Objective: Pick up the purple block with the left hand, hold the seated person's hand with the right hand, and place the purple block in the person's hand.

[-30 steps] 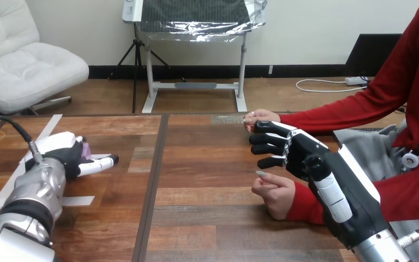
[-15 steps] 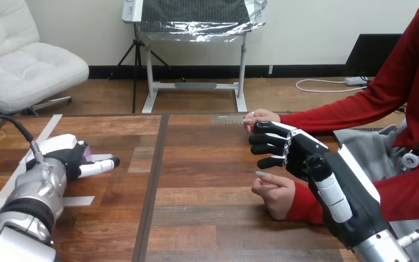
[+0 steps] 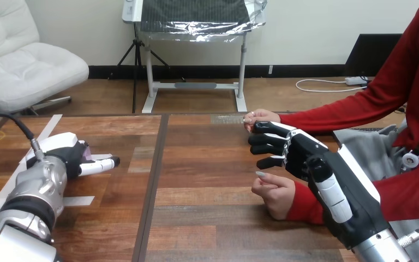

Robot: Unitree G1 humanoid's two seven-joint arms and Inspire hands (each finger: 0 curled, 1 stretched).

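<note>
Purple block (image 3: 86, 148) is at the desk's (image 3: 196, 218) left, mostly hidden by my left hand (image 3: 65, 158); can't tell if it's gripped. I'd guess light, rigid: pinch opposite flat faces. Right hand (image 3: 294, 155) loosely open, empty, between the person's near hand (image 3: 275, 192) and far hand (image 3: 259, 116).

1 block (image 3: 86, 149), 2 robot hands (image 3: 70, 157) (image 3: 304, 157), 2 pers. hands (image 3: 259, 116) (image 3: 277, 192).
</note>
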